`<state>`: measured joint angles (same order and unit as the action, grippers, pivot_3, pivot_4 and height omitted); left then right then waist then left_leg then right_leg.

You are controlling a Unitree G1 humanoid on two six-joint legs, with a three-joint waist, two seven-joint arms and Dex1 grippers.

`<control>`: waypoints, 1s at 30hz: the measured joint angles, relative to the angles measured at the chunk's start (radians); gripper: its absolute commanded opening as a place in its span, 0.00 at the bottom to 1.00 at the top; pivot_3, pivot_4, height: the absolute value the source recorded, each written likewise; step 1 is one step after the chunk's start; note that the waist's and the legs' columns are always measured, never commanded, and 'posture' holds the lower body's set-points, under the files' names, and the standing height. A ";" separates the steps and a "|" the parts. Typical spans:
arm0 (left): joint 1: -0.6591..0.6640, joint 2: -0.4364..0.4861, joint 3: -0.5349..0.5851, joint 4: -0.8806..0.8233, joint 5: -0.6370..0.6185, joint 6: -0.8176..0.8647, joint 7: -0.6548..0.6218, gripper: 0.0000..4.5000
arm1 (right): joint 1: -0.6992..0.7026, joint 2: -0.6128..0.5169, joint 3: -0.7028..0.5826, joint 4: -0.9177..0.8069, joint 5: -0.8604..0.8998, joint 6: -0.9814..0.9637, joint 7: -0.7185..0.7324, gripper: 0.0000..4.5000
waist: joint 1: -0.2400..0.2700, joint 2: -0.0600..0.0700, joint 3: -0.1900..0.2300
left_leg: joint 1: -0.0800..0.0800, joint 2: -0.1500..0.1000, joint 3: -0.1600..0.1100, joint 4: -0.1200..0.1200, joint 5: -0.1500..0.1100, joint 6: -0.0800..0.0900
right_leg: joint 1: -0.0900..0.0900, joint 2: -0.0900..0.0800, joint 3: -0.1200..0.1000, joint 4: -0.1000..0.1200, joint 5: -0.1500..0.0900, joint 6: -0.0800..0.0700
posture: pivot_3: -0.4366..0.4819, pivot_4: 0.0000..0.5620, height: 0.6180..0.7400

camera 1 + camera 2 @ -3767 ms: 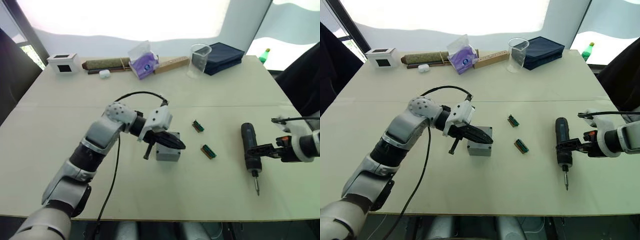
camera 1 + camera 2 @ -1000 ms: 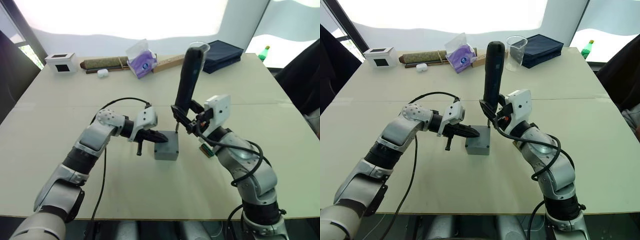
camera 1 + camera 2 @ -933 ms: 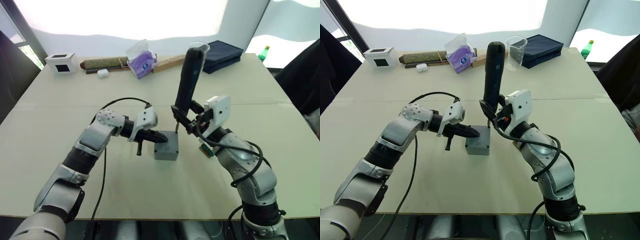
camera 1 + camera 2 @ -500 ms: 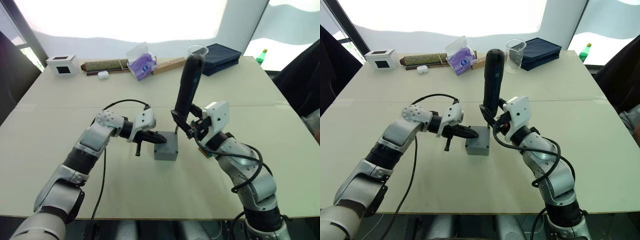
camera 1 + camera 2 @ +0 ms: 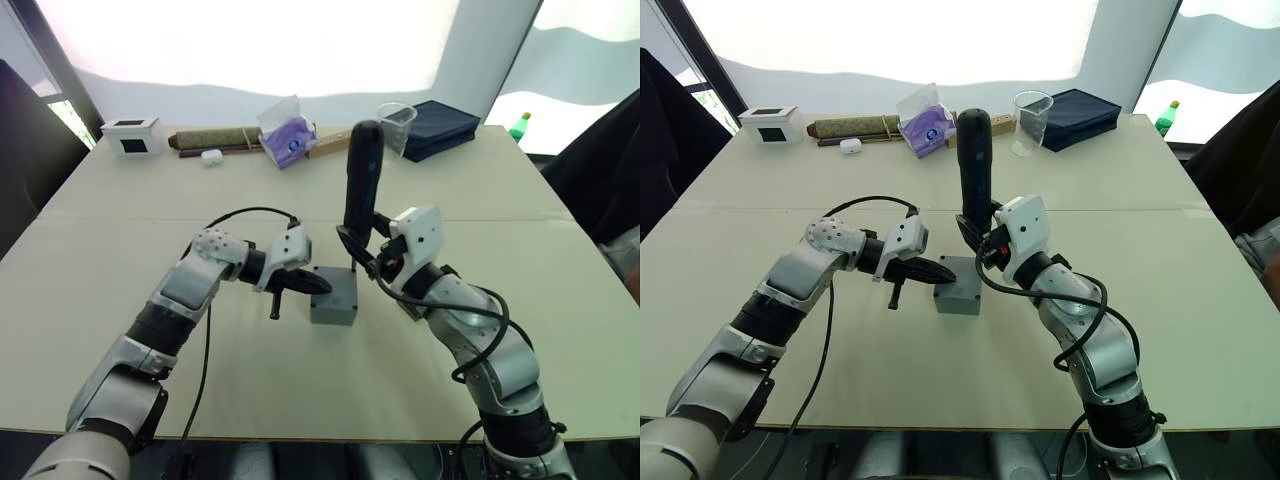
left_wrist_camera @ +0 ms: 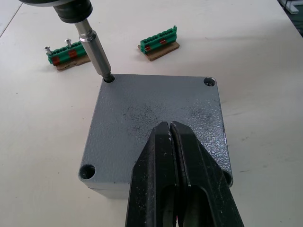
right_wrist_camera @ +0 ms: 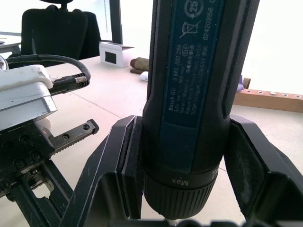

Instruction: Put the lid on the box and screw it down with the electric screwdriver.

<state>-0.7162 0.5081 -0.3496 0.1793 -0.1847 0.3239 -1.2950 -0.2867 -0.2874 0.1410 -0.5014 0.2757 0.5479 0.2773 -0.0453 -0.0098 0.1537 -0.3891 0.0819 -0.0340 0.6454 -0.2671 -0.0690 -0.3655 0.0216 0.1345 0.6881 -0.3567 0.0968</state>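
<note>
The grey box [image 5: 333,310] stands mid-table with the grey lid [image 6: 156,109] lying flush on top of it. My left gripper [image 6: 171,126] is shut, and its tips rest on the middle of the lid. The black electric screwdriver [image 5: 360,185] stands nearly upright over the box's far corner, with my right gripper [image 7: 182,156] shut around its lower body. Its metal bit [image 6: 97,56] sits in one corner screw hole of the lid. Other corner holes [image 6: 209,82] are in view.
Two green terminal strips [image 6: 66,54] [image 6: 158,41] lie just to the right of the box. Along the far edge are a white box with a black window [image 5: 132,136], a rolled mat [image 5: 215,137], a purple tissue pack [image 5: 288,135], a clear cup [image 5: 398,122] and a dark blue case [image 5: 442,115].
The right gripper picked the screwdriver up off the table and stood it over the box. In the last second it straightened up, with the bit at the lid's corner. The left gripper came down onto the lid.
</note>
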 measured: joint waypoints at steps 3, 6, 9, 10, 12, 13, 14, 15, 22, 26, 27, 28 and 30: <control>0.000 0.000 0.000 -0.001 0.000 0.002 0.000 0.00 | 0.002 0.009 -0.001 0.000 -0.002 0.000 -0.003 0.46 | 0.000 0.000 0.000 | 0.000 0.000 0.000 0.000 0.000 0.000 | 0.000 0.000 0.000 0.000 0.000 0.000 | 0.48 0.27 1.00; 0.000 0.000 0.000 -0.001 0.000 0.002 0.000 0.00 | 0.004 0.015 -0.004 0.000 -0.008 -0.002 -0.004 0.46 | 0.000 0.000 0.000 | 0.000 0.000 0.000 0.000 -0.001 0.001 | 0.000 0.000 0.000 -0.001 0.000 0.000 | 0.48 0.27 1.00; 0.000 0.000 0.000 -0.001 0.000 0.002 0.000 0.00 | 0.008 0.023 -0.007 0.002 -0.010 -0.006 -0.004 0.46 | 0.000 0.000 0.000 | 0.000 0.000 0.000 0.000 -0.001 0.002 | 0.000 0.000 0.000 -0.001 0.000 0.000 | 0.48 0.27 1.00; 0.000 0.000 0.000 -0.001 0.000 0.002 0.000 0.00 | 0.009 0.024 -0.008 0.003 -0.012 -0.010 -0.004 0.46 | 0.000 0.000 0.000 | 0.000 0.000 0.000 0.000 -0.001 0.002 | 0.000 0.000 0.000 -0.001 0.000 0.000 | 0.48 0.27 1.00; 0.000 -0.001 0.000 -0.002 0.000 0.002 0.000 0.00 | 0.013 0.029 -0.011 0.003 -0.014 -0.014 -0.003 0.46 | 0.000 0.000 0.000 | 0.000 0.000 0.000 0.000 -0.001 0.002 | 0.000 0.000 0.000 -0.001 0.000 0.000 | 0.48 0.27 1.00; 0.000 -0.001 0.000 -0.002 0.000 0.002 0.000 0.00 | 0.015 0.031 -0.012 0.003 -0.015 -0.018 -0.003 0.46 | 0.000 0.000 0.000 | 0.000 0.000 0.000 0.000 -0.001 0.002 | 0.000 0.000 0.000 -0.001 0.000 0.000 | 0.48 0.27 1.00; 0.000 -0.002 0.000 -0.001 0.000 0.002 0.000 0.00 | 0.018 0.032 -0.014 0.003 -0.015 -0.021 -0.002 0.46 | 0.000 0.000 0.000 | 0.000 0.000 0.000 0.000 -0.001 0.002 | 0.000 0.000 0.000 -0.001 0.000 0.000 | 0.48 0.27 1.00; 0.000 -0.003 0.000 -0.001 0.000 0.001 0.000 0.00 | 0.020 0.032 -0.016 0.003 -0.015 -0.024 -0.001 0.46 | 0.000 0.000 0.000 | 0.000 0.000 0.000 0.000 -0.001 0.002 | 0.000 0.000 0.000 -0.001 0.000 0.000 | 0.48 0.27 1.00; 0.000 -0.007 0.000 -0.001 0.000 0.013 -0.005 0.00 | -0.014 0.029 -0.051 -0.023 0.017 0.042 0.007 0.46 | 0.000 0.000 0.000 | -0.001 0.000 0.000 -0.001 -0.001 0.002 | -0.001 0.000 0.000 -0.002 0.000 0.000 | 0.48 0.27 1.00; -0.002 -0.010 0.004 -0.006 -0.003 0.015 -0.012 0.00 | -0.138 -0.040 -0.086 -0.040 0.087 0.213 0.026 0.46 | 0.001 0.004 0.005 | -0.004 0.000 0.001 0.000 -0.001 0.002 | -0.005 0.000 0.001 -0.002 0.000 0.000 | 0.48 0.27 1.00; -0.002 -0.011 0.007 -0.009 -0.005 0.017 -0.013 0.00 | -0.178 -0.053 -0.103 -0.050 0.102 0.251 0.024 0.46 | 0.002 0.005 0.006 | -0.006 0.000 0.000 -0.001 -0.001 0.002 | -0.006 0.000 0.001 -0.002 0.000 0.000 | 0.48 0.27 1.00; -0.001 -0.013 0.012 -0.010 -0.012 0.027 -0.013 0.00 | -0.220 -0.064 -0.127 -0.059 0.121 0.294 0.018 0.46 | 0.003 0.005 0.006 | -0.008 0.000 0.000 0.000 -0.001 0.002 | -0.007 0.000 0.000 -0.002 0.000 0.000 | 0.48 0.27 1.00; 0.010 -0.036 0.033 -0.011 -0.051 0.084 -0.011 0.00 | -0.354 -0.100 -0.225 -0.081 0.165 0.396 -0.014 0.46 | 0.006 0.008 0.009 | -0.014 0.000 0.000 0.000 -0.001 0.002 | -0.013 -0.001 0.000 -0.001 0.000 0.000 | 0.48 0.27 1.00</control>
<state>-0.7059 0.4725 -0.3163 0.1682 -0.2356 0.4077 -1.3061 -0.6406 -0.3879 -0.0838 -0.5826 0.4409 0.9437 0.2632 -0.0398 -0.0020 0.1623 -0.4033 0.0817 -0.0338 0.6457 -0.2683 -0.0668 -0.3787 0.0207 0.1346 0.6868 -0.3565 0.0971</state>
